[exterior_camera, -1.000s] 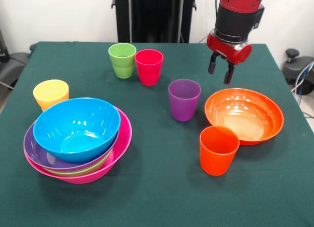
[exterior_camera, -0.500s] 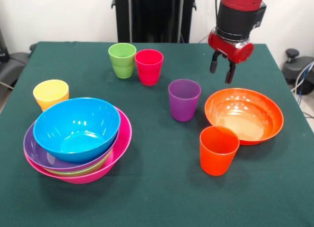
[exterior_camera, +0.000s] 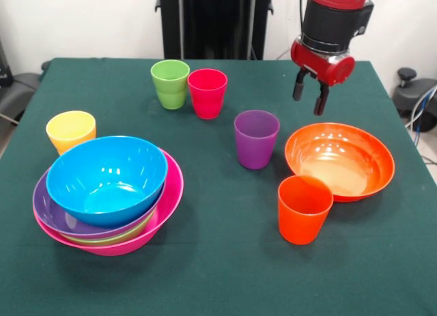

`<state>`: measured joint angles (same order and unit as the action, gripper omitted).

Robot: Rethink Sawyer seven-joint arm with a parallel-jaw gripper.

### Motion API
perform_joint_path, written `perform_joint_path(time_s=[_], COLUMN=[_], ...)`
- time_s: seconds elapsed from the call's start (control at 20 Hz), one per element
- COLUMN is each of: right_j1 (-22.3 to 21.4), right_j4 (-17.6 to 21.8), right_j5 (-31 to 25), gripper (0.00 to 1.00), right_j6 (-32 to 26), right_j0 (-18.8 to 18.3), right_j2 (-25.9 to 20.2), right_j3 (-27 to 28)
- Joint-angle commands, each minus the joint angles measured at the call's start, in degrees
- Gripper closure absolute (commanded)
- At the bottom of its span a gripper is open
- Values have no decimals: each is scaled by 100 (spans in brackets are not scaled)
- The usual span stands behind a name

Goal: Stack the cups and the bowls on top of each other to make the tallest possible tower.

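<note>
Your claw (exterior_camera: 309,101) spread and empty above the orange bowl (exterior_camera: 339,160) (far rim), four bowls nested (exterior_camera: 108,193), five cups loose on the worktop (exterior_camera: 218,261).

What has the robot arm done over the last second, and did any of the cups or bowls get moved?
Only the gripper moved: it drifted slightly up and a touch to the picture's right, above the far rim of the orange bowl. Its fingers are apart and hold nothing. Nothing was picked up or let go. The cups and the nested bowls with the blue bowl on top stayed where they were.
</note>
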<state>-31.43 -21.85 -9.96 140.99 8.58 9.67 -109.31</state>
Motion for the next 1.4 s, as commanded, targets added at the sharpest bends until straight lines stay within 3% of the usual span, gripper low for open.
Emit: perform_joint_path(time_s=[0.05,0.2,0.4,0.85,1.4], right_j1=[205,216,401,598,1188], right_j4=[-355,-342,-390,-219,-226], right_j5=[-702,-1013,-983,-1753,-851], gripper=[0,0,0,0,0], right_j6=[1003,908,889,806,622], right_j0=[228,220,223,262,-65], right_j2=[-69,24,24,390,-42], right_j3=[637,870,1080,1835,1815])
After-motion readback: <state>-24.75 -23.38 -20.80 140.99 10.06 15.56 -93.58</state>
